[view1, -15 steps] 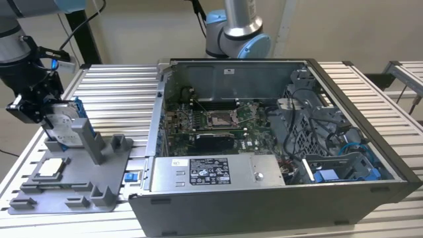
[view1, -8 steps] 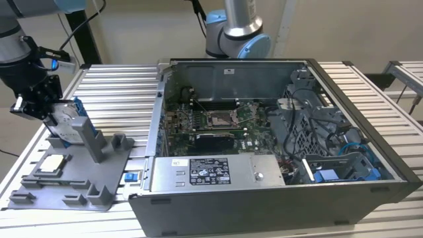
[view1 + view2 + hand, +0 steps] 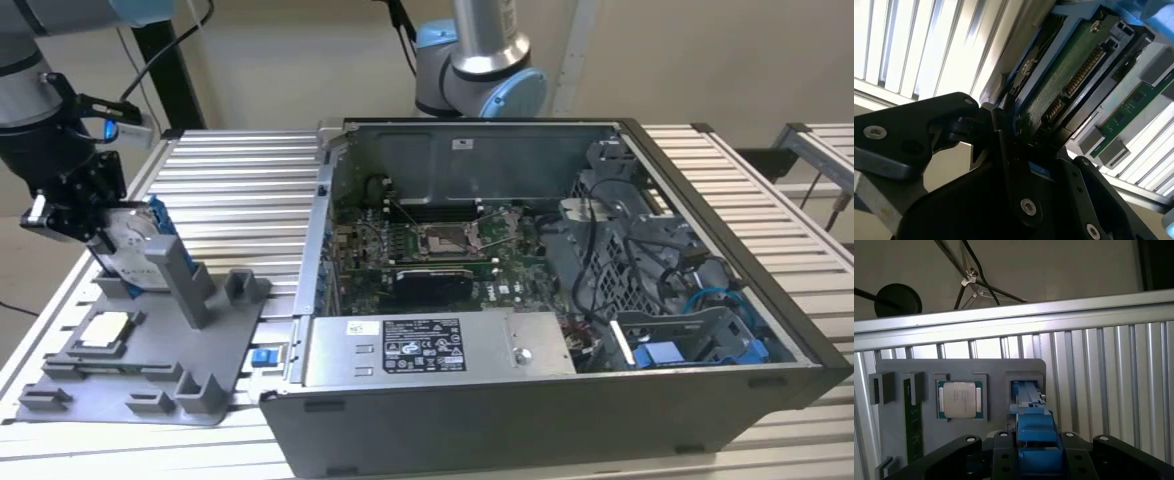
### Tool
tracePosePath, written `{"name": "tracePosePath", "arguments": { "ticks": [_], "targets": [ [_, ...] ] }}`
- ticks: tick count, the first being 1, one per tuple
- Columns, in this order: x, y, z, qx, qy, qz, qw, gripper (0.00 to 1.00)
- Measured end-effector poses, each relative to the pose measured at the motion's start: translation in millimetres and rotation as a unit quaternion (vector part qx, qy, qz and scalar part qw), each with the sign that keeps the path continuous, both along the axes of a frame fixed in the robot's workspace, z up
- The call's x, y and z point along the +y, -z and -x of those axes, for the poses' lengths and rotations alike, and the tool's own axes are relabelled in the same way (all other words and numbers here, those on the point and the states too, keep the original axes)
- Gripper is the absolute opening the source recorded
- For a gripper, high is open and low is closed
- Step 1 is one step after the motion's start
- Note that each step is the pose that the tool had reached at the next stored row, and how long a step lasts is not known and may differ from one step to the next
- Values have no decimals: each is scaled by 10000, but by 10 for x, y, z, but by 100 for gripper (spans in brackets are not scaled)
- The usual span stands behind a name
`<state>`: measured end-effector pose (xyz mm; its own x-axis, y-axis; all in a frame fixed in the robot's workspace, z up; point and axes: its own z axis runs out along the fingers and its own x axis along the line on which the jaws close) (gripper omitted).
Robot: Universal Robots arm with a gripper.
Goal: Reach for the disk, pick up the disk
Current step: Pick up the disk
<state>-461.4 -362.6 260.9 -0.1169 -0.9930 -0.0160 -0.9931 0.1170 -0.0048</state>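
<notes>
The disk [image 3: 138, 243] stands on edge, tilted, over the grey fixture [image 3: 147, 385] at the exterior view's left. It is a silver drive with a white label and blue side rails. My gripper [image 3: 107, 228] comes down on its upper end and is shut on it. In the second wrist view the disk's green circuit board [image 3: 1064, 80] and blue rail sit between the black fingers [image 3: 1004, 145]. In the first wrist view the blue rail [image 3: 1036, 432] is clamped between the finger pads, and the disk's lower end reaches the fixture's slot [image 3: 1026, 390]. Whether it rests in the slot I cannot tell.
An open computer case [image 3: 561, 250] fills the middle of the slatted metal table [image 3: 240, 180]. On the fixture lie a square silver chip [image 3: 960, 399] and a green memory stick [image 3: 914, 425]. Grey posts [image 3: 187, 285] stand beside the disk. Another arm's base [image 3: 474, 60] stands behind the case.
</notes>
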Motion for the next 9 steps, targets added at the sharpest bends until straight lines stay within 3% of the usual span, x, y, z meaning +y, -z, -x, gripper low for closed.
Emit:
{"name": "tracePosePath", "arguments": {
  "ticks": [9],
  "targets": [
    [0, 2, 0, -1, 0, 0, 10000, 0]
  ]
}}
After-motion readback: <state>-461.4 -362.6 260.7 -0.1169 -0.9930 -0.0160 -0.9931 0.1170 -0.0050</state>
